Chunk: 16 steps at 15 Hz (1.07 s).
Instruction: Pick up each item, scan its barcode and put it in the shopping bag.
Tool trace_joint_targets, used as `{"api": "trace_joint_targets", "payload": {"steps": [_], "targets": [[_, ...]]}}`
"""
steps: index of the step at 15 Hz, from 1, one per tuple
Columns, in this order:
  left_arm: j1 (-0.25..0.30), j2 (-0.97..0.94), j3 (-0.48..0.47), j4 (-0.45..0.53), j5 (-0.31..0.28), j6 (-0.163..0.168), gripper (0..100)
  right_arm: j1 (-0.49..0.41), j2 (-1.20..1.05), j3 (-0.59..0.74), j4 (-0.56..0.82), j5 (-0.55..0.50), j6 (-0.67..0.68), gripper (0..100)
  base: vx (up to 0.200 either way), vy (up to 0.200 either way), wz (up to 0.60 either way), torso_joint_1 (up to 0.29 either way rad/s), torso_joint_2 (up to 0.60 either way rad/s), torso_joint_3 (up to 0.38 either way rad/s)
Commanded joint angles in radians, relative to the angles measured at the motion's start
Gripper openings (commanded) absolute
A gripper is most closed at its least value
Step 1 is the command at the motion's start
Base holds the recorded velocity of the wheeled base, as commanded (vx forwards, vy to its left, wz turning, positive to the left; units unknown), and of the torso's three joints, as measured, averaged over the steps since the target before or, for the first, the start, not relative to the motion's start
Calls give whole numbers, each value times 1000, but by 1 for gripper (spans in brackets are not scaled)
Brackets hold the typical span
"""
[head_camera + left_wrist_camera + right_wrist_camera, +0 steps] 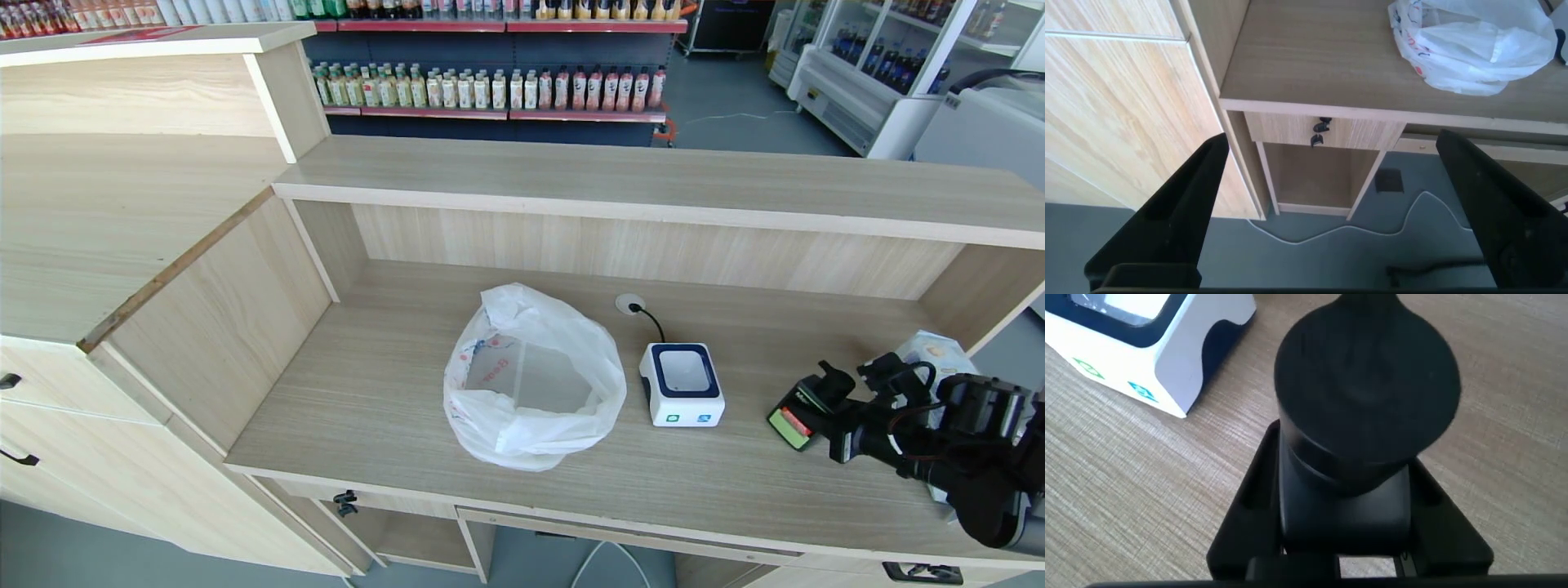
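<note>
My right gripper (pixel 810 414) is shut on a black container (pixel 796 418) with a green and red label, held just above the counter to the right of the scanner. From the right wrist view the container (pixel 1365 400) shows a round black lid, and the gripper (pixel 1349 508) clamps its body. The white and blue scanner (pixel 682 384) (pixel 1143 343) stands right of the white shopping bag (pixel 532 382) (pixel 1470 45), whose mouth gapes open. My left gripper (pixel 1333 147) hangs open and holds nothing, above and in front of the counter's front left edge.
A pale blue and white package (pixel 937 351) lies at the counter's right end behind my right arm. The scanner's black cable (pixel 649 320) runs to a hole in the counter. A raised back ledge (pixel 653 184) and side walls bound the counter; a drawer with a key (pixel 1323 131) sits under it.
</note>
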Motion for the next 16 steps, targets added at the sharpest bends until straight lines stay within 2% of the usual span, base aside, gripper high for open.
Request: {"api": "trace_joint_targets", "payload": {"steps": [1, 3, 5, 6, 7, 8, 9, 11, 15, 16], "targets": [[0, 0, 0, 0, 0, 0, 100, 0, 4, -19, -24, 0, -3, 0, 0, 0, 0, 0, 0, 0], [0, 1, 0, 0, 0, 0, 100, 31, -36, -46, -145, 0, -9, 0, 0, 0, 0, 0, 0, 0], [0, 0, 0, 0, 0, 0, 100, 92, -196, -54, -145, -1, -11, 0, 0, 0, 0, 0, 0, 0], [0, 0, 0, 0, 0, 0, 100, 158, -308, -40, -145, 0, -17, 0, 0, 0, 0, 0, 0, 0], [-1, 0, 0, 0, 0, 0, 100, 216, -415, -16, -124, -3, -40, 0, 0, 0, 0, 0, 0, 0], [0, 1, 0, 0, 0, 0, 100, 256, -521, 0, -41, -3, -139, 0, 0, 0, 0, 0, 0, 0], [0, 0, 0, 0, 0, 0, 100, 262, -582, 3, 34, 0, -238, 0, 0, 0, 0, 0, 0, 0], [0, 0, 0, 0, 0, 0, 100, 302, -683, 12, 165, 0, -343, 0, 0, 0, 0, 0, 0, 0], [0, 1, 0, 0, 0, 0, 100, 437, -872, 165, 178, -15, -419, 0, 0, 0, 0, 0, 0, 0], [0, 0, 0, 0, 0, 0, 100, 453, -881, 170, 169, -19, -506, 0, 0, 0, 0, 0, 0, 0]]}}
